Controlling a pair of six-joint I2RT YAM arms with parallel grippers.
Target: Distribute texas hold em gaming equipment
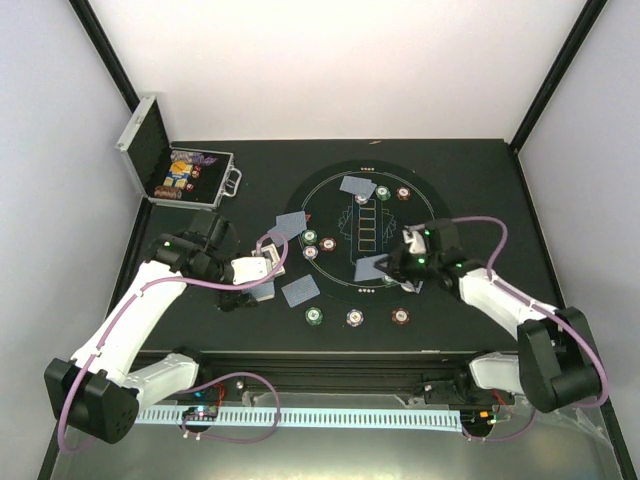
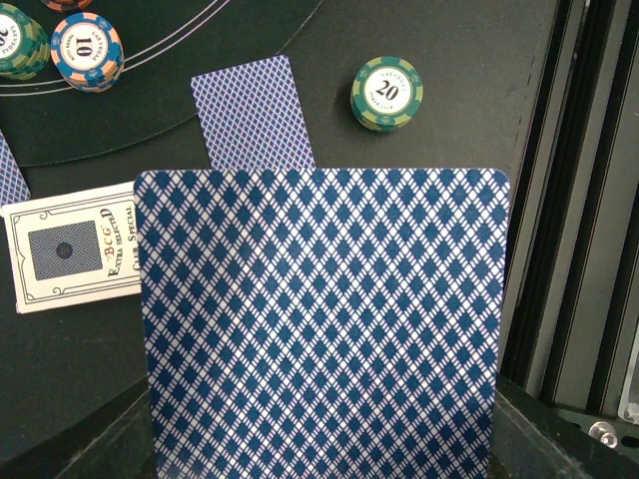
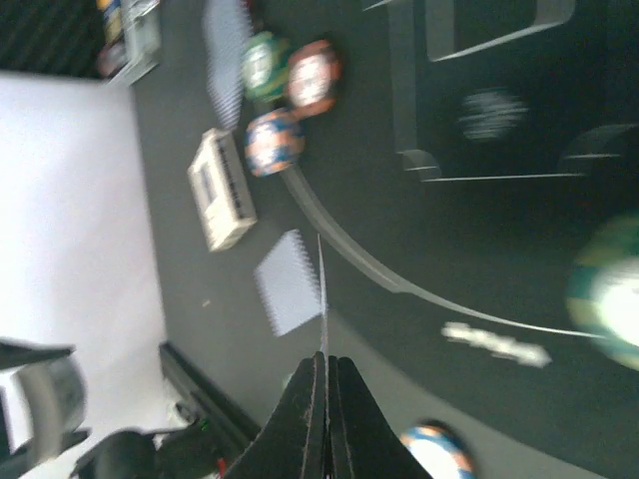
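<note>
Playing card [image 2: 319,329] with a blue diamond back fills the left wrist view. It stands right at the jaws of the left gripper [image 1: 258,280], which is closed on it, and it hides the jaws themselves. Just past its top edge a second card [image 2: 250,115] lies face down on the table [image 2: 429,200]. A green chip [image 2: 386,93] marked 20 sits to the right of that card, and a white card box [image 2: 70,249] to its left.

The right gripper [image 3: 325,359] has its fingers pinched tight on an edge-on card [image 3: 321,289] that juts out beyond the tips. Ahead of those tips lie the same face-down card and box, then a cluster of three chips [image 3: 274,140], blurred. Farthest from both, at the far left corner, a silver case [image 1: 180,170] stands open.
</note>
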